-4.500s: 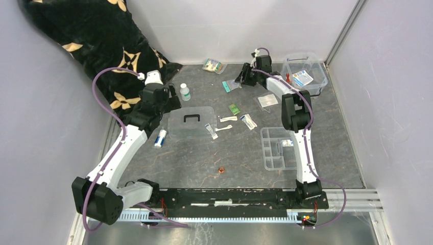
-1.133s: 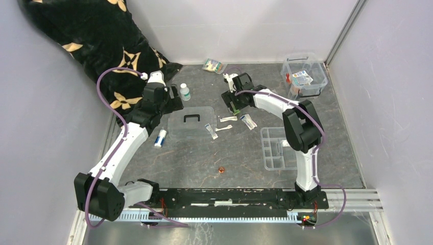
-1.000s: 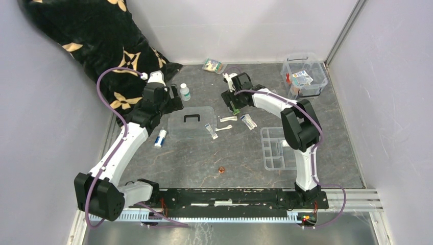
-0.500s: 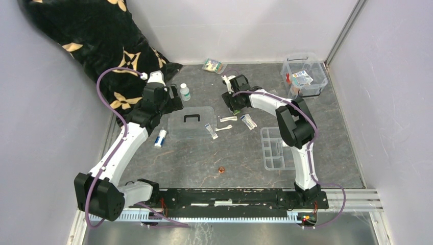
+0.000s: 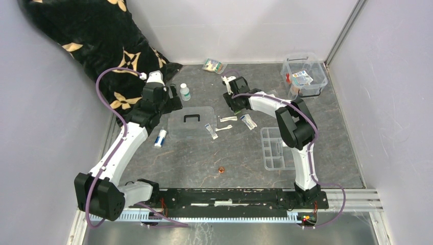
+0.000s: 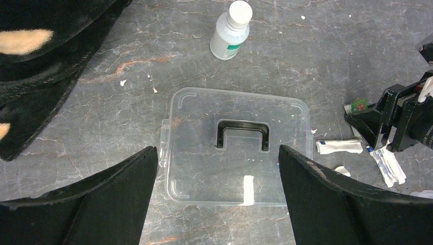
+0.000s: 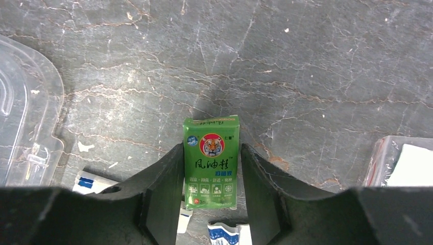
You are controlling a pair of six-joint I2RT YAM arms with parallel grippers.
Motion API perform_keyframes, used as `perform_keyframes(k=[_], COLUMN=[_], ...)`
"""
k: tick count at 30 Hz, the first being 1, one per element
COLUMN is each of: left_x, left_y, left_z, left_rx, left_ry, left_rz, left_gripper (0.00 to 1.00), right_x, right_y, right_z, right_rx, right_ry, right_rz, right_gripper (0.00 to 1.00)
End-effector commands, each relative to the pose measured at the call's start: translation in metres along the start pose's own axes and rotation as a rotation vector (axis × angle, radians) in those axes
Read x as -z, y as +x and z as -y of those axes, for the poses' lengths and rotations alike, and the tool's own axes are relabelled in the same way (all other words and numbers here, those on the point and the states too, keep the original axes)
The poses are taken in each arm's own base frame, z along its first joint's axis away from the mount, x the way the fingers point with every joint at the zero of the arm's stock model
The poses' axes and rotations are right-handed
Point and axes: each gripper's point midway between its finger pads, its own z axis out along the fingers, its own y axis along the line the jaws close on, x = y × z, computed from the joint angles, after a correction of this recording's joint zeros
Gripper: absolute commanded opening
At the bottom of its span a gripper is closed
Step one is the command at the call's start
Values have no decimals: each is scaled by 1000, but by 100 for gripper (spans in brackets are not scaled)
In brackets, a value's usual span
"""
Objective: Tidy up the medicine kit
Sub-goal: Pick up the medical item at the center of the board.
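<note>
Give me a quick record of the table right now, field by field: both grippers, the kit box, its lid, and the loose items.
left gripper: open, over the lid
right gripper: closing on the green packet, a finger at each long edge
medicine kit: far right corner, lid off, packets inside
lid: lying flat, handle up
white bottle: upright, beyond the lid
divided tray: near side, right of centre

One lid (image 6: 237, 148), one divided tray (image 5: 278, 148)
</note>
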Motion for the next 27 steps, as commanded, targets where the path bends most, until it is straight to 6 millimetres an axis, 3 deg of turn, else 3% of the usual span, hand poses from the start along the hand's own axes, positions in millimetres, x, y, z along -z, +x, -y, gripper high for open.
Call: perform_keyframes(k=[1,17,21,27], left_x=[1,2,2,3], left_y=[-17,-18,-18,-19], left_z=[2,1,2,1], left_rx=[-22,-20,-20,-19], left_ry=[9,7,8,8], left_rz=[41,43,43,48], left_gripper=[93,93,93,93], right_x=[18,47,58,81], right_y=[-20,-42,-49,-64], right_z=[14,33,47,89], right_rx=[-17,-58,-86,-139], right_ry=[65,123,131,172], right_rz=[64,144,164,201], right_gripper=[49,44,43,43])
